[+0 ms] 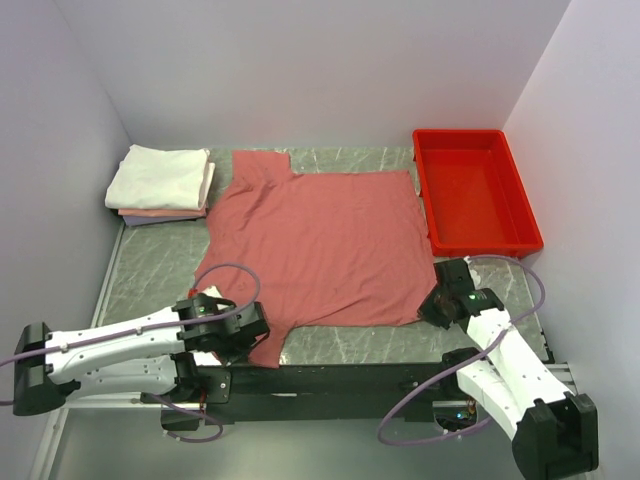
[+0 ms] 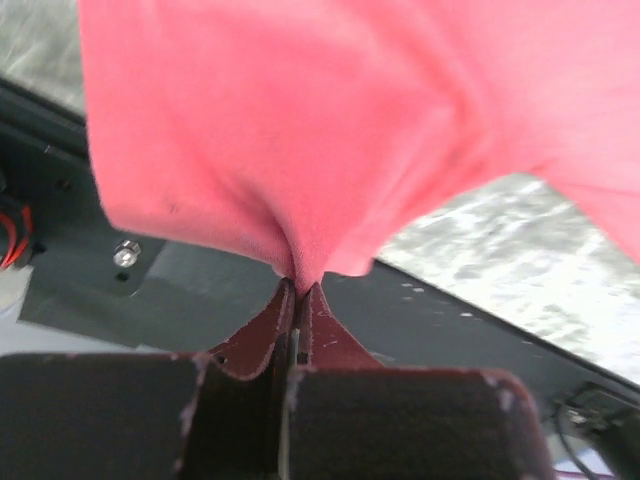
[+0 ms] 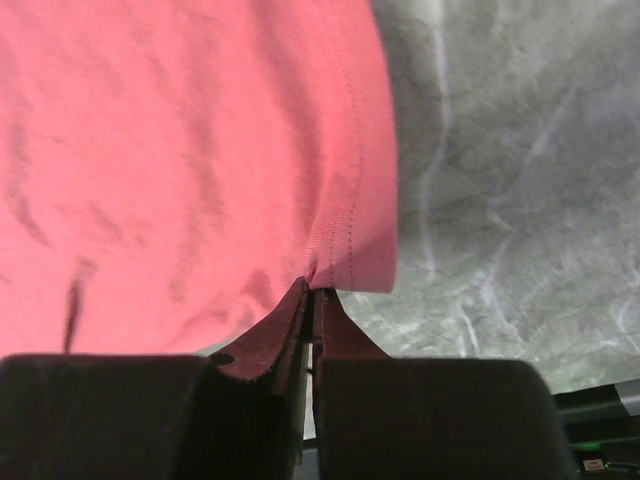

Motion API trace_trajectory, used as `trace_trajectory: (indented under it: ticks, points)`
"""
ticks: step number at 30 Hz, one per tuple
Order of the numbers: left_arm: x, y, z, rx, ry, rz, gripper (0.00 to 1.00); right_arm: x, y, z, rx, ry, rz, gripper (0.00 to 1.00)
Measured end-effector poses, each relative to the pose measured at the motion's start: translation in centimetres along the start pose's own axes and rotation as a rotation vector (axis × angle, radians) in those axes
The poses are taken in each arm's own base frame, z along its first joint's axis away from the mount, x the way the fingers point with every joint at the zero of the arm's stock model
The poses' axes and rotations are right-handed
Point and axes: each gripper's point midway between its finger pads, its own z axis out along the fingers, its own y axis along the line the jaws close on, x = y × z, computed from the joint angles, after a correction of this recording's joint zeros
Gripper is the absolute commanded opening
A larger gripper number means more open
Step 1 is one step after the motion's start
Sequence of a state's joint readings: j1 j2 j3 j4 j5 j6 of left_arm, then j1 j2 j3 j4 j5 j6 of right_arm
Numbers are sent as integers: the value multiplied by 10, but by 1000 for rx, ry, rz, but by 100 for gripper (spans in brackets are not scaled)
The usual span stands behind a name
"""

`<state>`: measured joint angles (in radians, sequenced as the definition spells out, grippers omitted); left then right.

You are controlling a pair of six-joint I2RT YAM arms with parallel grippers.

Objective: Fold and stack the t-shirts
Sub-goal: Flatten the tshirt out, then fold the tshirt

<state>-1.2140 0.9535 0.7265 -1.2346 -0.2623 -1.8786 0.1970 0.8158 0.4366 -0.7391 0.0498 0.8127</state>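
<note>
We see a plain, dusty salmon-red t-shirt (image 1: 320, 240); in the wrist views it reads brighter, a coral pink, with matching stitching along its hem. The folded stack (image 1: 160, 185) shows white on top, a pale pink layer beneath and a faint lilac edge at the bottom. The tray (image 1: 475, 190) is a bright, glossy red. The surface (image 1: 400, 345) is grey-green, marbled with thin white veins. We find dark maroon pads on black bodies on the left fingers (image 2: 262, 335) and the right fingers (image 3: 268, 340). The arms (image 1: 505, 360) are white with black joints, and their cables (image 1: 420, 400) are lilac. The walls (image 1: 330, 70) are a pale lavender.
</note>
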Motion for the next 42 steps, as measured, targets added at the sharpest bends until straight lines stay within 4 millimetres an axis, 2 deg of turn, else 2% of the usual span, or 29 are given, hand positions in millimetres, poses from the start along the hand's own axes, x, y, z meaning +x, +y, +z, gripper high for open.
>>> trace_trajectory:
  ticks: [9, 17, 24, 31, 42]
  points:
    - [-33, -24, -13, 155, -90, -44, 0, -32, 32, -18, -64, -64, -26, 4]
    - [-71, -58, 2, 114, -166, -10, 0, -52, 45, -29, -77, -114, -46, 3]
    - [-105, -86, -4, 149, -242, 30, 0, -71, 57, -29, -59, -136, -76, 3]
    - [-141, -104, -12, 184, -338, 47, 1, -90, 72, -30, -55, -168, -104, 4]
    - [-187, -128, 3, 170, -425, 70, 1, -122, 91, -27, -34, -234, -121, 4]
